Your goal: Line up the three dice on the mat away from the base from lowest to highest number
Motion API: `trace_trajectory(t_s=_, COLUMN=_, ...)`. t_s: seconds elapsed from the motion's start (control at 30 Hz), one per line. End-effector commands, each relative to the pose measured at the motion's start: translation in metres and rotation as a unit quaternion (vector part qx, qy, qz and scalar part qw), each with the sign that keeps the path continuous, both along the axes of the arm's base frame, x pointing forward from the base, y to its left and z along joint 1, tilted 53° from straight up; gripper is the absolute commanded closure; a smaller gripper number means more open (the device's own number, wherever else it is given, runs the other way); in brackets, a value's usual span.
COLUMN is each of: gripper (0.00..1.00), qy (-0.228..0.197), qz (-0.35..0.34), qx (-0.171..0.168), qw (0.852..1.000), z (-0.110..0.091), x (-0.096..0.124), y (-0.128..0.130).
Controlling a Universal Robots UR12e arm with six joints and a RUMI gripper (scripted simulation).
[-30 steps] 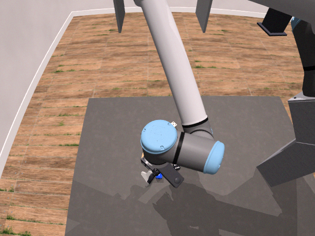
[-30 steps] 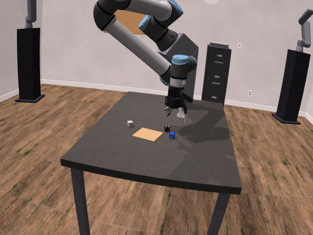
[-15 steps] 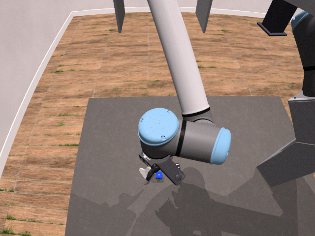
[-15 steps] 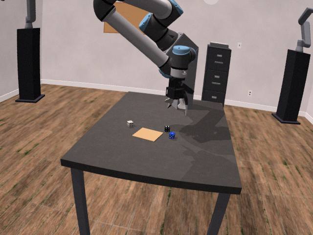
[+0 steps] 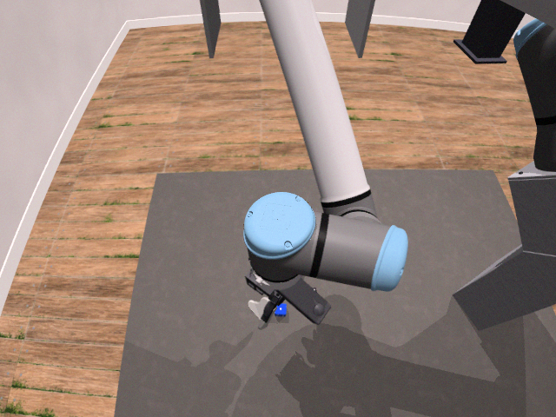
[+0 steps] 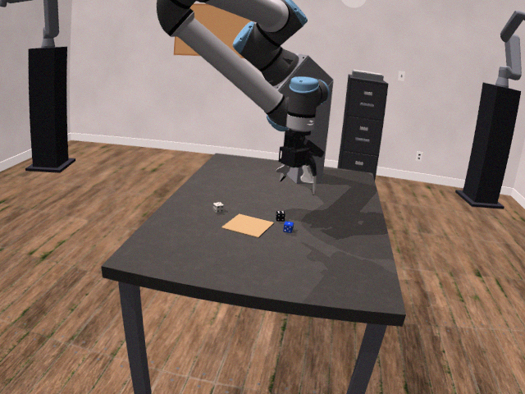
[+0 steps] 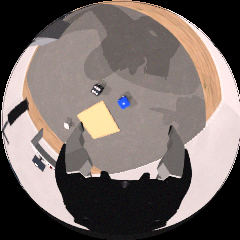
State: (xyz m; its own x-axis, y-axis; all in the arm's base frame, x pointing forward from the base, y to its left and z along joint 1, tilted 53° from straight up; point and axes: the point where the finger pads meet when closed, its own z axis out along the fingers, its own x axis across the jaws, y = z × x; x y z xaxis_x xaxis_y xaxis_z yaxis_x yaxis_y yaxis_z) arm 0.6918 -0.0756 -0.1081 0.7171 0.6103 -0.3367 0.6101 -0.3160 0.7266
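Dice come first: from the top view I can make out only the blue die [image 5: 281,309] [image 6: 288,226] [image 7: 123,102], lying on the table [image 5: 201,224] [image 6: 212,263] [image 7: 55,75] with a single pip up. The arm [image 5: 314,98] [image 6: 229,63] covers much of that view, and I can't see both fingers of the tool [image 5: 268,307] [image 6: 297,186] [image 7: 126,127] there.

In my exterior view, all three dice sit on the table, off the mat [image 6: 248,225] [image 7: 98,120]. The black die [image 6: 280,215] [image 7: 97,89] and blue die are near each other by one side of it; the white die [image 6: 218,207] [image 7: 67,125] is apart from them, near another edge. The tool hangs above the table, fingers spread.

Through the wrist view, I see the tool's fingers wide apart with nothing held. The tan mat lies between the white die and the blue one. The white die's number is too small for me to read.

End effector [image 5: 274,300] [image 6: 297,187] [image 7: 126,124] higher up than a second ago.
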Motion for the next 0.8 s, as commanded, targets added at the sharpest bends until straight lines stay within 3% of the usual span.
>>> trace_trajectory(t_s=0.0, gripper=0.0, qy=0.056, qz=0.048, qx=-0.028, qw=0.997, z=0.0045, x=0.0024, y=-0.0053)
trace_trajectory(t_s=0.23, gripper=0.0, qy=0.121, qz=0.1, qx=-0.056, qw=0.986, z=0.0038, x=-0.001, y=-0.0082)
trace_trajectory(t_s=0.3, gripper=0.0, qy=0.121, qz=0.1, qx=-0.056, qw=0.986, z=0.0038, x=-0.001, y=-0.0082)
trace_trajectory(t_s=0.5, gripper=0.0, qy=0.182, qz=0.151, qx=-0.086, qw=0.968, z=0.0068, x=0.0004, y=-0.0115)
trace_trajectory(t_s=0.77, gripper=0.0, qy=0.212, qz=0.175, qx=-0.099, qw=0.956, z=0.008, x=0.0, y=-0.0131)
